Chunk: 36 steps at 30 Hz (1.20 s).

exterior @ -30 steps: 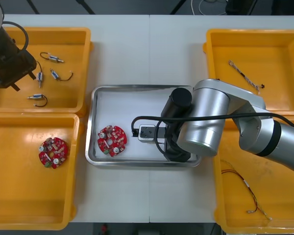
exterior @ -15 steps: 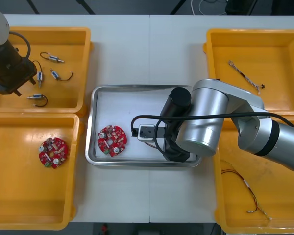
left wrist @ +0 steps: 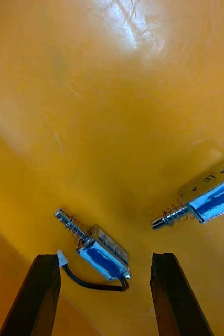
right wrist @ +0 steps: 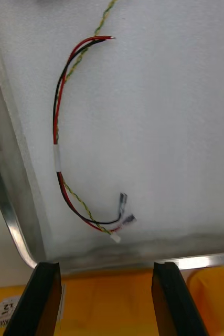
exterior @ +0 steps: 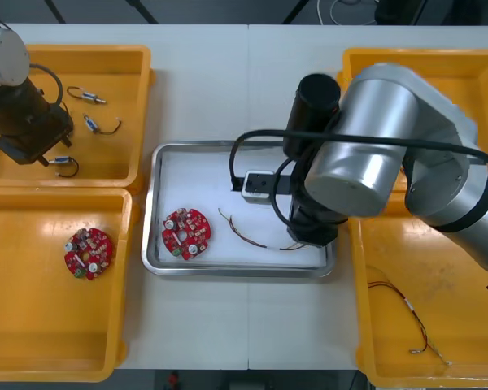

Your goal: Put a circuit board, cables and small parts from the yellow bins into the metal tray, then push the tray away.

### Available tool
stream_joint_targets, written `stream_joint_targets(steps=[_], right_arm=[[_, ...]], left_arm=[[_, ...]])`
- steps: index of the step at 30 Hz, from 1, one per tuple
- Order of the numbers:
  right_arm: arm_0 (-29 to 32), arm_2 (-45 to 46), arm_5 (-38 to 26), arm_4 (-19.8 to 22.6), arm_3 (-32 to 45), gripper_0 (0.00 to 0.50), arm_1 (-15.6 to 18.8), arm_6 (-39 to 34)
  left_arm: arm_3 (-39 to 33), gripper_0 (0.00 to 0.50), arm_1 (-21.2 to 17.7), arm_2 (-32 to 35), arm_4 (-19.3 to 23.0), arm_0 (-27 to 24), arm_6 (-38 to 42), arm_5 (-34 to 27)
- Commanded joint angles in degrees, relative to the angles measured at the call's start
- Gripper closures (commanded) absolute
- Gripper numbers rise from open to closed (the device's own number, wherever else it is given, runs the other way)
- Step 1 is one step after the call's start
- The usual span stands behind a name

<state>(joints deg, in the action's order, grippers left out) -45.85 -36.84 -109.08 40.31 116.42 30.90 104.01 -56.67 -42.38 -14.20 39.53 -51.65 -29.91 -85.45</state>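
Table (exterior: 244, 81): light surface, four yellow bins (exterior: 32, 325), two at each side, all in place.

Metal tray (exterior: 156, 203): sits between the bins, white inside. It is not yet pushed away.

Right arm: reaches across the tray's right half. In the wrist view the right gripper (right wrist: 105, 268) hangs above the tray's rim beside a corner. Its fingers are spread apart with nothing between them.

Left arm: stands over the far left bin. The left gripper (left wrist: 104, 257) is low above the bin floor, fingers parted and empty.

Circuit board (exterior: 185, 233): one round red board lies flat in the tray's left part. Item judged delivered. A second board (exterior: 88, 253) lies in the near left bin.

Red and yellow cable (right wrist: 56, 152): lies loose on the tray floor, curved, clear of the right fingers, to the right of the board and apart from it. Item judged delivered. A similar cable (exterior: 407, 313) lies in the near right bin, and a twisted cable (exterior: 407, 126) in the far right bin.

Small metal parts (exterior: 85, 96): all in the far left bin, none in the tray. One part (left wrist: 98, 247), with a short black lead, lies just ahead of the gap between the left fingers, untouched.

Assessment: roughly half done. Outstanding are the small parts, possibly another cable, and the push. The left gripper appears set to take the part.
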Motion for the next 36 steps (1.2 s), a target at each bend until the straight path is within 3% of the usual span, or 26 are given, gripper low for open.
stream_joint_targets(steps=[1, 8, 13, 24, 30, 31, 32, 33, 35, 36], right_arm=[[1.2, 8.5, -0.9, 0.1, 7.0, 0.000, -1.6, -0.6], [3.6, 17.2, -0.9, 0.9, 13.2, 0.000, -1.3, -2.1], [7.4, 23.7, -0.9, 1.7, 15.6, 0.000, 0.8, -3.0], [9.0, 33.1, -0.9, 2.1, 12.9, 0.000, 4.5, -5.4], [8.8, 37.3, -0.9, -1.0, 8.7, 0.000, 4.3, -5.6], [8.8, 37.8, -0.9, -1.7, 7.8, 0.000, 4.3, -5.4], [8.6, 38.0, -0.9, -2.3, 6.8, 0.000, 4.3, -5.3], [8.4, 38.2, -0.9, -2.7, 6.3, 0.000, 4.3, -5.4], [7.2, 38.3, -0.9, -4.0, 3.5, 0.000, 4.3, -5.2], [6.7, 38.3, -0.9, -4.3, 2.6, 0.000, 4.3, -5.2]], left_arm=[[0.9, 0.000, 0.6, -2.1, -0.6, -3.0, -0.7, 2.0], [1.7, 0.000, 0.8, -3.1, 0.0, -3.0, -0.7, 2.0], [2.8, 0.000, 0.9, -3.6, 0.5, -3.0, -0.8, 2.6], [3.2, 0.000, 1.2, -4.2, 0.6, -3.0, -0.6, 4.0], [3.2, 0.000, 1.4, -4.2, 0.9, -2.9, -0.4, 4.1], [3.2, 0.019, 1.4, -4.2, 0.9, -2.9, -0.4, 4.1], [3.2, 0.120, 1.4, -4.2, 0.9, -2.8, -0.4, 4.1], [3.2, 0.169, 1.4, -4.2, 0.9, -2.8, -0.4, 4.1], [3.2, 0.500, 1.4, -4.2, 0.9, -2.8, -0.4, 4.1], [3.2, 0.500, 1.4, -4.2, 1.0, -2.8, -0.4, 4.1]])
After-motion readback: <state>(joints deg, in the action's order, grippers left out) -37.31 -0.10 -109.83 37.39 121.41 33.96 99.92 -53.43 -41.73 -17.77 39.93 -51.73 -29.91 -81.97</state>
